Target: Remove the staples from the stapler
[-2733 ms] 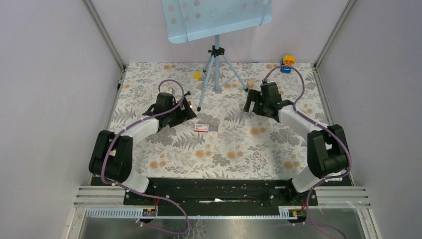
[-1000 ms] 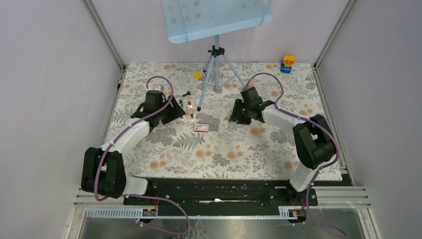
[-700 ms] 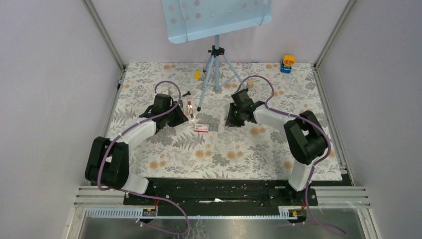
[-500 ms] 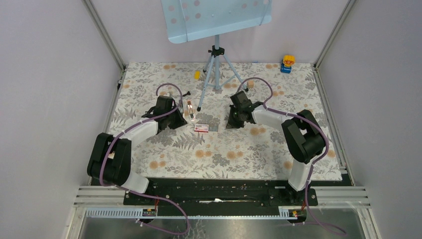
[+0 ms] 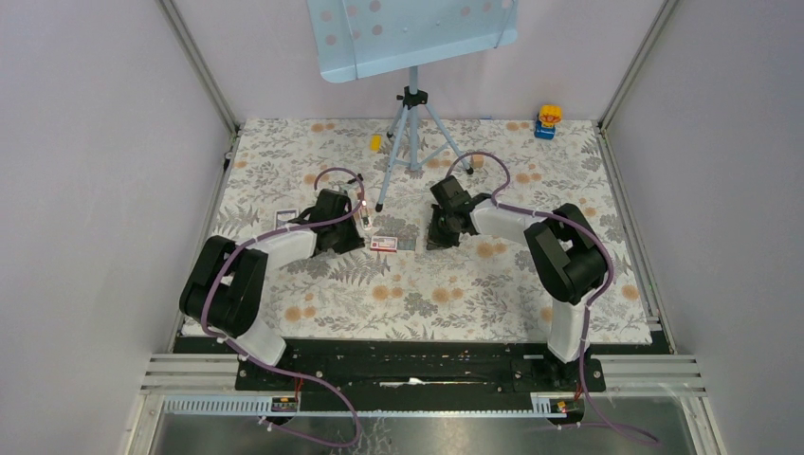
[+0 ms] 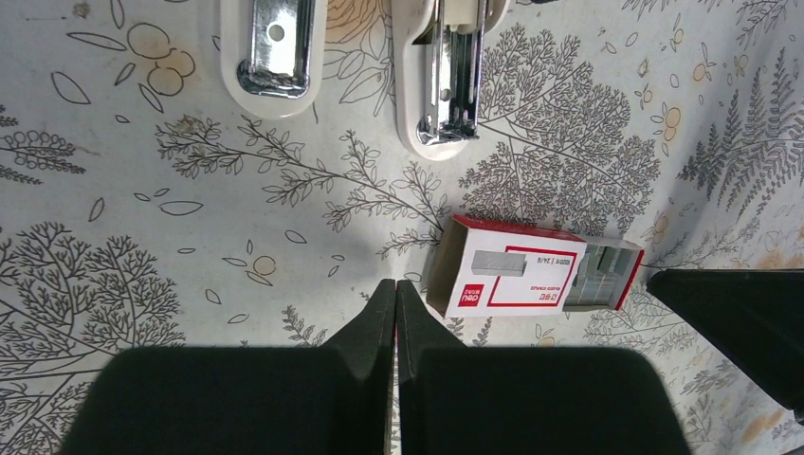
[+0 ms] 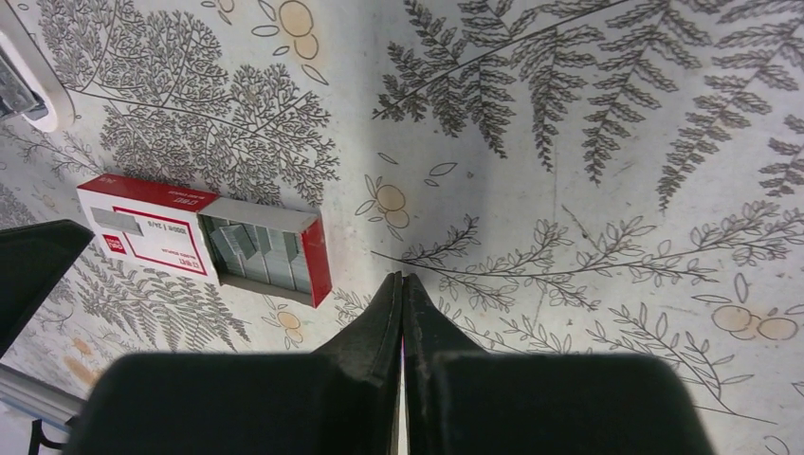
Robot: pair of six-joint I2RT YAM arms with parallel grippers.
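As their jaws have just been closed on nothing, the left gripper (image 6: 395, 286) and right gripper (image 7: 402, 279) are being held empty. The stapler (image 6: 447, 59) is being left splayed open just ahead of the left one, so unloading is seemingly being finished.

The stapler (image 6: 450, 76) shows a smooth, pale plastic shell around bright, slightly scuffed metal. The red-and-white box (image 6: 512, 275) looks like lightly glossy card and lies on a matt printed table cover (image 6: 190, 218). The left gripper's fingers (image 6: 374, 327) are matt black plastic.
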